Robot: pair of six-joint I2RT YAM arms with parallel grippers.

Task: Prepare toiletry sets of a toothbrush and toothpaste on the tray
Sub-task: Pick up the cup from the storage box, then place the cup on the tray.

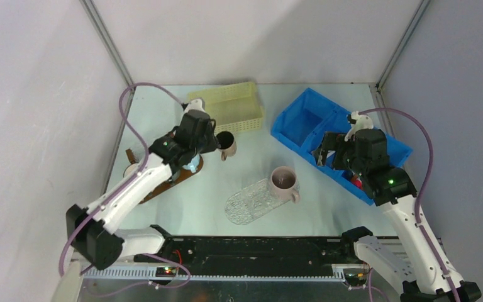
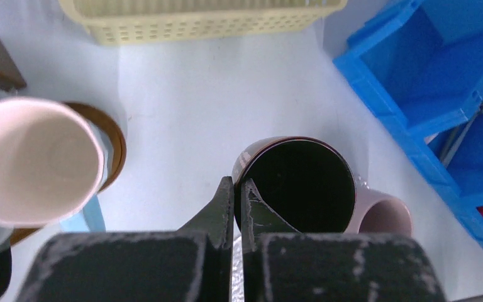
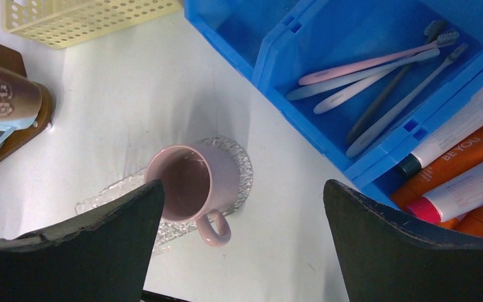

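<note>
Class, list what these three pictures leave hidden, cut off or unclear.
- Top view: the toothbrushes in the blue bin are hidden under the right arm.
- Right wrist view: the toothpaste tubes are cut by the frame edge and the right gripper; count unclear.
- Left wrist view: the left gripper covers the near rim of the dark mug.

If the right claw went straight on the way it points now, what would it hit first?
Most likely the blue bin: the open right claw aims forward towards it. Depth is unclear.
</note>
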